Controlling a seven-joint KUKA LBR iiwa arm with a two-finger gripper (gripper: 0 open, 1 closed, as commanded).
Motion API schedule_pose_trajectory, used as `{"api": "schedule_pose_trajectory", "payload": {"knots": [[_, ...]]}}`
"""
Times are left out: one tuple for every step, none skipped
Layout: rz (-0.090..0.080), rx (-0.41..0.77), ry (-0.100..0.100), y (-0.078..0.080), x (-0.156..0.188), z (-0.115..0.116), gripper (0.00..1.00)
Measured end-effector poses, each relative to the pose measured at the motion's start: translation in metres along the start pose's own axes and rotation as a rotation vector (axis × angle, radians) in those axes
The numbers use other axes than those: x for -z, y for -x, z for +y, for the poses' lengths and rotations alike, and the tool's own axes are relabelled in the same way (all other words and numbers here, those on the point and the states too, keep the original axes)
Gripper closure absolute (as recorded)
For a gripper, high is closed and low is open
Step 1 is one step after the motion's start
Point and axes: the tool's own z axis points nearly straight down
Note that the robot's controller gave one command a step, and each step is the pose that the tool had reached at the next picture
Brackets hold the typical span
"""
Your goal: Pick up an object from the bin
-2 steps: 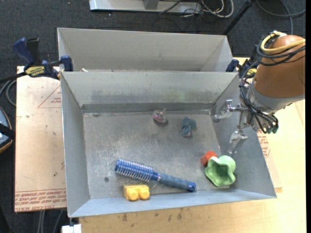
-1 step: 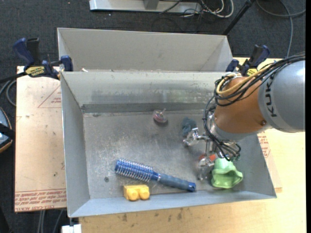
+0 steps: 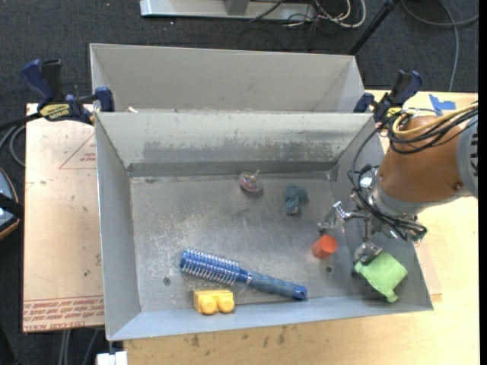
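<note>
Grey bin [image 3: 228, 230] is set on light wooden boards. The gripper [image 3: 366, 244] is seen low at the bin's right side, at the upper edge of a green cloth [image 3: 381, 274] in the front right corner. Whether it is released or clenched cannot be told. An orange block [image 3: 325, 245] is seen just left of it, and a blue brush [image 3: 242, 274] and yellow piece [image 3: 214, 301] along the front.

Blue hairbrush [image 3: 242, 274]: bristle head left, handle right.
Yellow block [image 3: 214, 301]: just below its head.
Orange piece [image 3: 325, 245]: above the handle end.
Blue-grey lump [image 3: 295, 198] and pinkish top [image 3: 250, 183]: well above the brush.
</note>
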Motion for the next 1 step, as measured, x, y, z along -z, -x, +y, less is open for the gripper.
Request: {"api": "schedule_pose_trajectory", "payload": {"knots": [[0.007, 0.287, 0.006, 0.0131, 0.0107, 0.0041, 0.00]]}}
